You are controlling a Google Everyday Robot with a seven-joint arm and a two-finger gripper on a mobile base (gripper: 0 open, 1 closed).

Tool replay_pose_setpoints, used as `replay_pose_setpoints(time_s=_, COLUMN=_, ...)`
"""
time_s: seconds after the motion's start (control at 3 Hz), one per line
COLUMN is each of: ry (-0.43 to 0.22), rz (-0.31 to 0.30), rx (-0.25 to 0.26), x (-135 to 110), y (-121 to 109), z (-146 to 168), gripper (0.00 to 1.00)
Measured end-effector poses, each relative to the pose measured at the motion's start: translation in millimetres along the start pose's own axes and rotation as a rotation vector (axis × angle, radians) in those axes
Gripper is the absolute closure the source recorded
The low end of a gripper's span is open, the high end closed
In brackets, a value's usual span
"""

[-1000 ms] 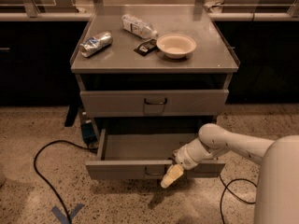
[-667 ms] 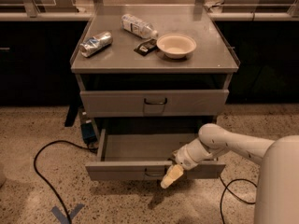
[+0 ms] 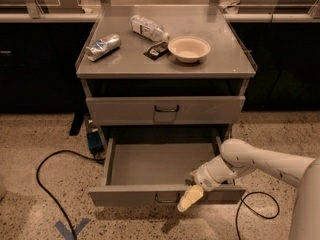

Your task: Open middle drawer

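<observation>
hanging at the front edge of the grey metal middle drawer [image 3: 160, 166], just right of its small dark wire handle [image 3: 166, 199], is the hand [image 3: 190, 199]; its opening i cannot tell. the drawer stands pulled out, its long front panel running left to right.

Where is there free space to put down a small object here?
The tray of the middle drawer is bare; the gripper sits at its front panel. On the cabinet top, the patch right of the bowl is free; between bottle and bowl it is crowded.
</observation>
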State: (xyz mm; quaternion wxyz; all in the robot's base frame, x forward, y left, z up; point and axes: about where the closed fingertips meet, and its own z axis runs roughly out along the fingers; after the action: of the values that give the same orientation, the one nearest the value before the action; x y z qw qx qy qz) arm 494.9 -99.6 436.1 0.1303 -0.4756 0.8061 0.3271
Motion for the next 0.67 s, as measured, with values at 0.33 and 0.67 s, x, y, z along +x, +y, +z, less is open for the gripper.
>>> replay_pose_setpoints(time_s=0.33, ry=0.001, rz=-0.009, rx=-0.027, x=2.8, y=12.6, z=7.8, gripper=0.00)
replay_pose_setpoints(time_s=0.67, ry=0.014, rz=0.003, rx=-0.060, x=15.8, y=30.7, z=9.6, gripper=0.00)
